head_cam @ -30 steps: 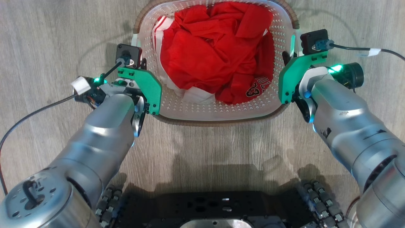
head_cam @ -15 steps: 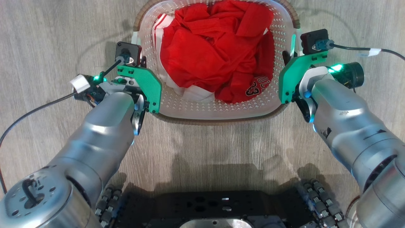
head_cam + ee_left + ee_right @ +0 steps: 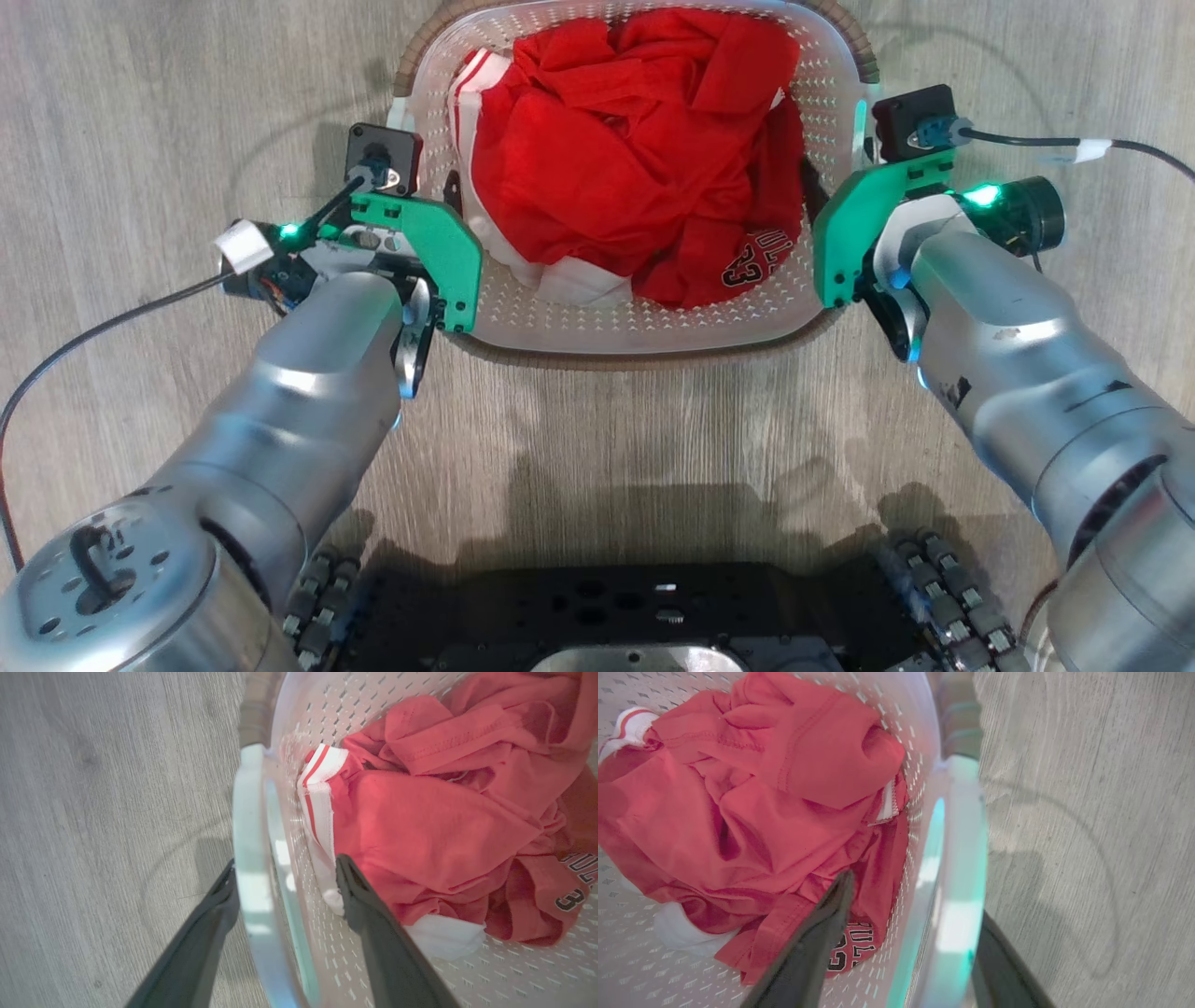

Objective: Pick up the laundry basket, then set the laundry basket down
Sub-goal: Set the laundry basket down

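Laundry basket (image 3: pixel 644 322), red jersey (image 3: pixel 607 159) inside, "23" and "ULL" printed

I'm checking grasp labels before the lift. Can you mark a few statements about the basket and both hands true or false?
1. Red clothing lies in the laundry basket. True.
2. The left hand straddles a side handle, one finger inside the basket and one outside. True.
3. The right hand is shut on the clothing. False: it is open, its fingers on either side of the other handle.
4. The basket's walls are solid. False: they are perforated.
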`<state>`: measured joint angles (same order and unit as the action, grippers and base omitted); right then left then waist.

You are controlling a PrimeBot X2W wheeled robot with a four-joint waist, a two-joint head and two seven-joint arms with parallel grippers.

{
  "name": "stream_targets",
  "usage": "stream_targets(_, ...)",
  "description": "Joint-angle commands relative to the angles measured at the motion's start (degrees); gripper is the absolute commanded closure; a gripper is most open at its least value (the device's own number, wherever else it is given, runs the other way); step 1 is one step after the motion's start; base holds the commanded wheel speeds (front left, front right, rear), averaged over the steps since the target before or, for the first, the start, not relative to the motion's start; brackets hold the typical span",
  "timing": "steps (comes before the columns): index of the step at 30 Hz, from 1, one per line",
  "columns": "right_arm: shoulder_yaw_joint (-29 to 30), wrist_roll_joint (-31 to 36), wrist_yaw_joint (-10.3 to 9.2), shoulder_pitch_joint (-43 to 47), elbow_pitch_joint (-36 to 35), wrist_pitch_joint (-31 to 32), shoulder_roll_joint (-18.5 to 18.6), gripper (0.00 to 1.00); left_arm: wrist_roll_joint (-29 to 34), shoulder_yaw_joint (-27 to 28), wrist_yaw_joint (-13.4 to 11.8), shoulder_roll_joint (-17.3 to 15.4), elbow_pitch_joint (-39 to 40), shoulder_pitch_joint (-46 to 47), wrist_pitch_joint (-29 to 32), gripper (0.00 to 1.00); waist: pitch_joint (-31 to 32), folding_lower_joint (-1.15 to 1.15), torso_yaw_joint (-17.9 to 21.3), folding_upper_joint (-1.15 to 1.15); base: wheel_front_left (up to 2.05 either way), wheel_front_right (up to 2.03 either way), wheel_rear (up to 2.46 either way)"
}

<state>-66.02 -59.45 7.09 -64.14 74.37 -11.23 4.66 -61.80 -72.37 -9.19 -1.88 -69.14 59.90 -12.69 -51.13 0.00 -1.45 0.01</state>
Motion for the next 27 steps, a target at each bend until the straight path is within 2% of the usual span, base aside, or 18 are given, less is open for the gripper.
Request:
stream_targets(1,0.06,0.51,0.4,2.68,-0.42,-0.77,-0.77,0.0,-0.54,0.11,-0.6,-0.99,0.25,0.15,-0.62,0.0,0.09,0.0,0.02,-0.01,0.0,0.0,0.0)
stream_targets(9,0.82,0.96,0.4,3.5,-0.42,-0.68,-0.4,0.0,-1.18,-0.06,-0.52,-0.99,-0.1,-0.73,-0.64,0.0,1.98,0.0,0.03,-0.01,0.0,0.0,0.0)
stream_targets(19,2.59,2.6,0.4,4.96,-0.42,-2.38,0.84,0.0,-1.69,0.78,-0.19,-0.99,-0.71,-2.99,-2.1,0.0,9.05,0.0,0.14,-0.01,0.0,0.0,0.0)
stream_targets(22,3.52,3.55,0.4,5.48,-0.42,-3.17,1.34,0.0,-0.78,2.89,-0.56,-1.06,0.66,-2.9,-2.26,0.0,11.75,0.0,0.09,-0.01,0.0,0.0,0.0)
stream_targets(27,6.04,4.66,0.4,5.69,-0.53,-3.7,1.27,0.0,4.36,8.93,-2.19,-3.1,6.76,-4.38,-2.28,0.0,15.83,0.0,0.18,-0.01,0.0,0.0,0.0)
